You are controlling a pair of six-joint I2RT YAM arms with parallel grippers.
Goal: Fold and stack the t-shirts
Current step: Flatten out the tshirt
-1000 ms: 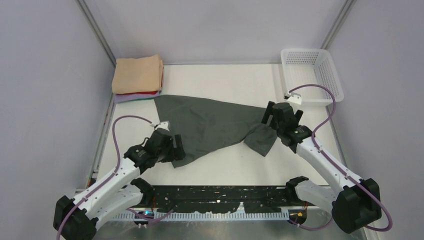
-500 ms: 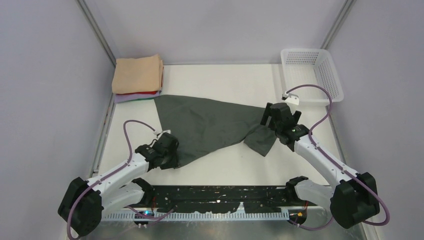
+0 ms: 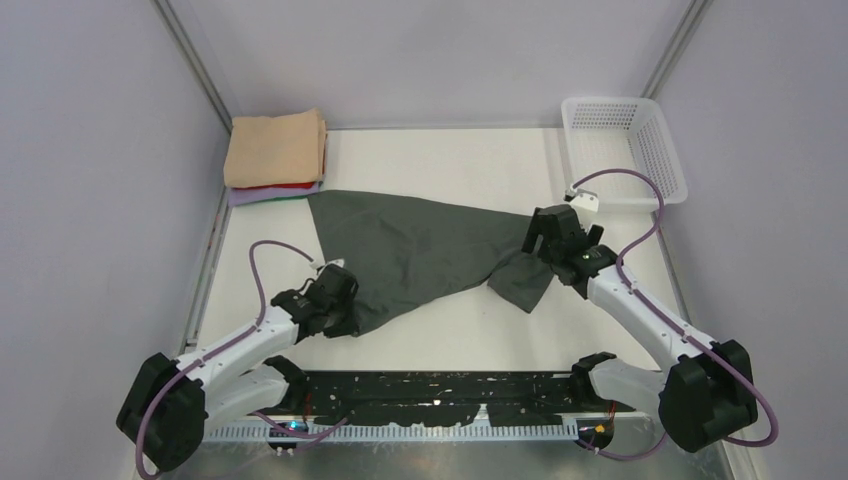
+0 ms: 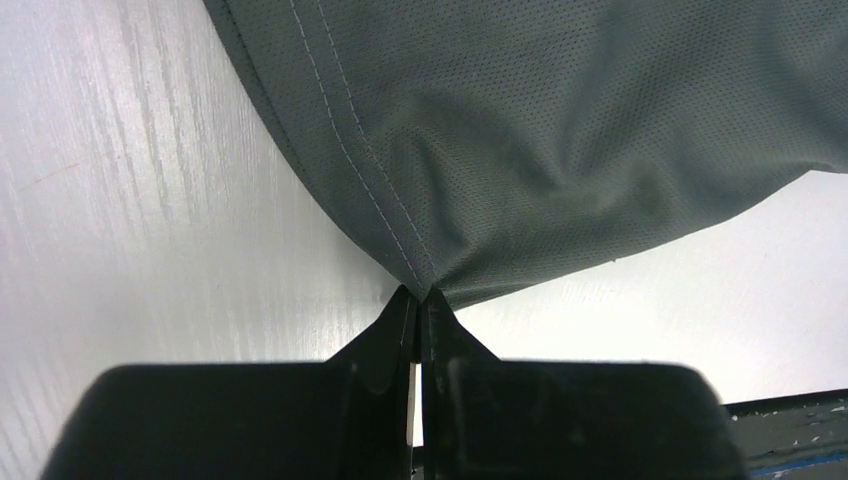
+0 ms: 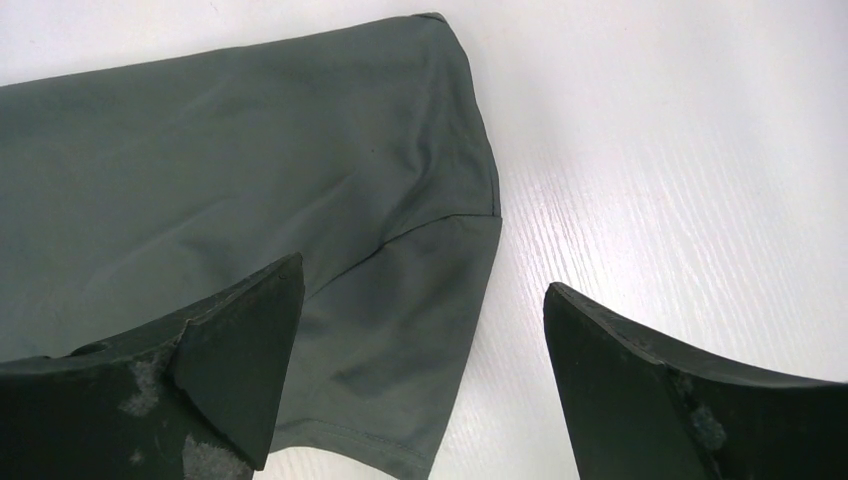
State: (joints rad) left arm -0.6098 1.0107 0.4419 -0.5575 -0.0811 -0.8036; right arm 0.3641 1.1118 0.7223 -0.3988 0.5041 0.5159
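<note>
My left gripper [image 4: 420, 300] has its fingers pressed together, pinching the stitched hem corner of the grey shirt [image 3: 420, 250] at its near-left end, low by the table [image 3: 450, 160]. Cloth puckers right at the pinch. My right gripper [image 5: 422, 282] is spread wide, nothing btwn the fingers, hanging over the sleeve [image 5: 420, 330] at the shirt's right end. The tips don't touch cloth. Shirt lies across mid-table, slanting from its far-left corner twd the right, w/ the sleeve end wrinkled. Folded stack [image 3: 275, 150] sits in the far-left corner: peach on top, red & pale lavender edges showing under it. The grey shirt's far corner is just beside that stack. White basket [image 3: 625, 150] is at far right, apart from the shirt.
</note>
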